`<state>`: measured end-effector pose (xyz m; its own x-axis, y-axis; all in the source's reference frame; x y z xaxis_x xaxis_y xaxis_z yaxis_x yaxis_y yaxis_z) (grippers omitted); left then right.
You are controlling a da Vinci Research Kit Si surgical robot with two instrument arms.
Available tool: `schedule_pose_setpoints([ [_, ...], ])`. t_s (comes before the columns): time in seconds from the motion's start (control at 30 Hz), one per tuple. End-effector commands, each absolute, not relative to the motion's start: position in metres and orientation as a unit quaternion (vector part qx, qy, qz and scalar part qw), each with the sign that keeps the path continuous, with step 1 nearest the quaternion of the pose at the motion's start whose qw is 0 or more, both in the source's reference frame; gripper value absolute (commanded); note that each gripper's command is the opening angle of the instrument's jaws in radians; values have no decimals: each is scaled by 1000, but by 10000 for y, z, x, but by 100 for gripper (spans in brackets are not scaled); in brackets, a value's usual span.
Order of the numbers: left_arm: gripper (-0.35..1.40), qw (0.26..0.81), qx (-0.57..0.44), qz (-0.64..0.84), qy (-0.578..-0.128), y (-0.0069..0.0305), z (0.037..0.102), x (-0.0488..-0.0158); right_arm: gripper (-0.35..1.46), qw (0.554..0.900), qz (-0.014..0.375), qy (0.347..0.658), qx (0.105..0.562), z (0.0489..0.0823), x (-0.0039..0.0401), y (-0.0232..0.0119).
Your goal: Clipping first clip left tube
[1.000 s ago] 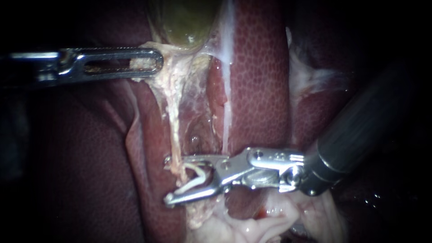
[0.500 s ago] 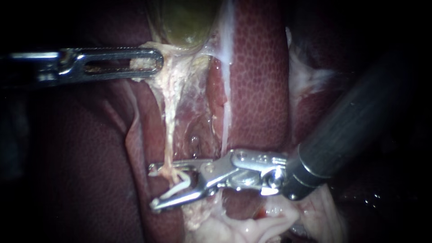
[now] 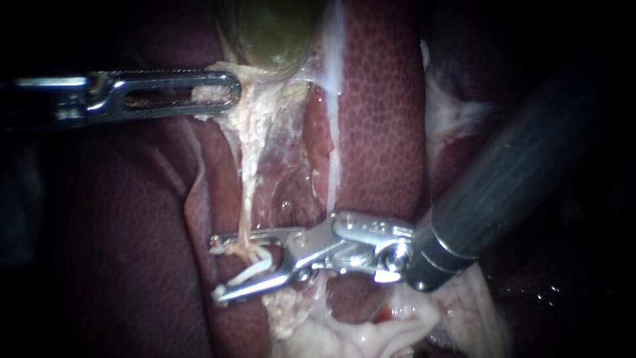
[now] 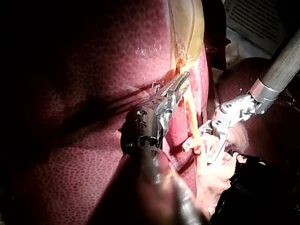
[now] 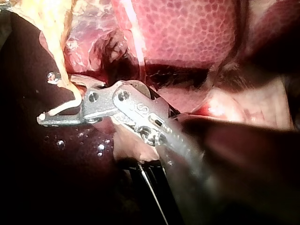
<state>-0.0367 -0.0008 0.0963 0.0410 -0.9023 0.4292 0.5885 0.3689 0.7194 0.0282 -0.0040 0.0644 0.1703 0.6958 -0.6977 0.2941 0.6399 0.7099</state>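
One pincer [image 3: 222, 268] — right instrument's — stands open astride left tube [image 3: 246, 212].

Gallbladder [image 3: 271, 33] sitting at the top, liver [image 3: 381, 99] lying to its right and behind. Left instrument [image 3: 228, 91] coming in from the left, its hand closing on tissue [image 3: 255, 89] just under the gallbladder. Left tube [image 3: 248, 192] running down from that tissue into the hand of the right instrument [image 3: 222, 268], which is reaching in from the right. That hand is spreading to either side of the tube, with a clip [image 3: 255, 270] lying inside it. Loose tissue folds [image 3: 371, 331] lying below the right instrument.
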Motion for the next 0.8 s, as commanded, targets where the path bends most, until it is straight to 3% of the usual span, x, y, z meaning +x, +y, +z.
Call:
schedule_pose_setpoints([
  [0.03, -35, 699, 177, -533, -442, -8, 962, -367, 47, 654, 153, 626, 396, 642, 279, -38],
  [0.07, -35, 699, 177, -533, -442, -8, 962, -367, 32, 650, 161, 621, 408, 642, 276, -38],
  [0.17, -35, 699, 177, -533, -442, -8, 962, -367, -35, 644, 161, 616, 425, 641, 265, -40],
  [0.8, -35, 699, 178, -533, -442, -8, 963, -366, -35, 643, 164, 612, 430, 657, 265, -39],
])
